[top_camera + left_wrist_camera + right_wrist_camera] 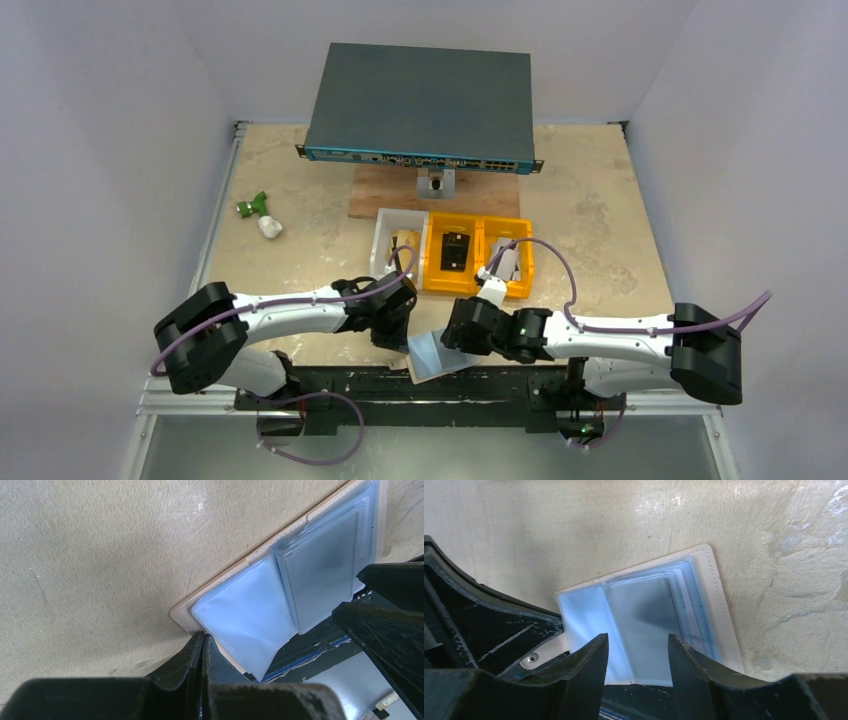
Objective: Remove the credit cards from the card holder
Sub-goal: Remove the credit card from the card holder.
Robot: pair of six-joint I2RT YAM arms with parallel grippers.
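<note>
The card holder [437, 352] lies open at the table's near edge, pale blue inside with clear sleeves, tan rim around it, its near side overhanging the edge. My left gripper [398, 335] is shut on the holder's left corner, as the left wrist view shows [204, 640] with the holder [250, 615] beside it. My right gripper [452, 335] is open, its fingers straddling the sleeves just above the holder [649, 605] in the right wrist view [638, 647]. A greyish sleeve or card lies on top; I cannot tell single cards apart.
Behind the arms stand a white bin [397, 245] and two orange bins [510, 265], one holding a small black block [456, 250]. A network switch [420, 105] sits at the back on a wooden board [430, 195]. A green and white object [258, 213] lies at the left.
</note>
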